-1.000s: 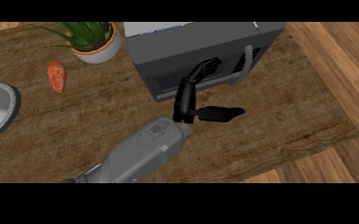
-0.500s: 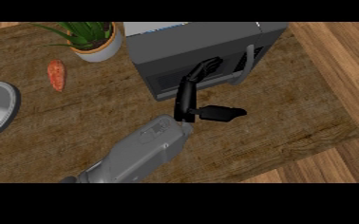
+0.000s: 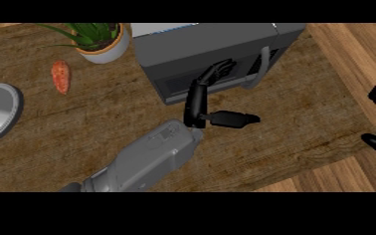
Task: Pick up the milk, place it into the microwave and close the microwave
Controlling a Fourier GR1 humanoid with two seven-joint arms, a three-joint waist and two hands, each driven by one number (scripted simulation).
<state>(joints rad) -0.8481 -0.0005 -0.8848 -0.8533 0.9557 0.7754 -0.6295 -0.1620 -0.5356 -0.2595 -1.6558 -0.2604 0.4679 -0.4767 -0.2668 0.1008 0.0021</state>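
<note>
1. Milk shows nowhere in the view, neither on the counter [image 3: 110,114] nor in a hand. The first risk follows from that: if the carton is not inside the microwave, shutting the door would end the task with nothing placed
2. Nearest, the grey left forearm rises from the lower edge to the left hand [image 3: 196,102]. Its fingers [image 3: 217,71] are straight and hold nothing, and the thumb sticks out to the right above the counter
3. The fingertips lie on the front door of the microwave [image 3: 213,42], just left of the door handle [image 3: 257,67]. The door looks flush with the body, but I cannot tell whether it has latched
4. What could go wrong here: the push lands on the door's handle side, but the door may still stop short of latching. The whole microwave may also slide back on the counter
5. If the milk is inside, as I judge, it sits beyond the fingertips with the door between them
6. The right hand [image 3: 371,95] shows only as dark slivers at the view's right edge, and I cannot tell its state
7. Farther left, an orange vegetable [image 3: 61,76] and a potted plant [image 3: 99,42] lie well apart from the hand
</note>
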